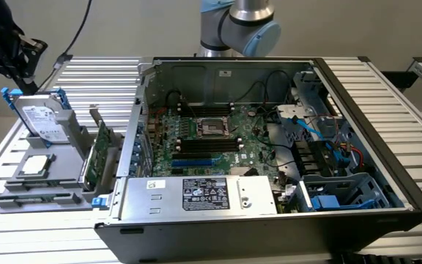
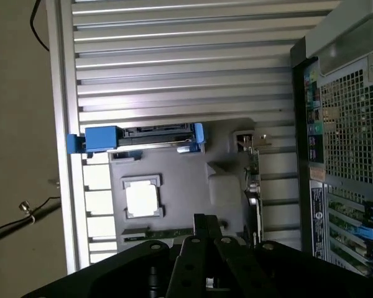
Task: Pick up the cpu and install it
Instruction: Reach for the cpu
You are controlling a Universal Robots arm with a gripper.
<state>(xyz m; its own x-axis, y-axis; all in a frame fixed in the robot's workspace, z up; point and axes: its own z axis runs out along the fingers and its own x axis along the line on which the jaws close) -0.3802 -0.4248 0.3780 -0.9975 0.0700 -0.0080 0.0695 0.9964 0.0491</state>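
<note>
Above a grey moulded parts tray (image 2: 227,189), black gripper (image 2: 205,225) with jaws closed, empty. In a shallow tray recess, small flat square silver-topped cpu (image 1: 35,165), lying level. Probably light, stiff, fragile underneath; best gripped by opposite edges.

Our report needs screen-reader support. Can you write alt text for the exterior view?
The cpu lies flat in a grey holder beside an open computer case with an empty-looking socket. The robot's shut hand hovers above the holder's upright hard drive.
</note>
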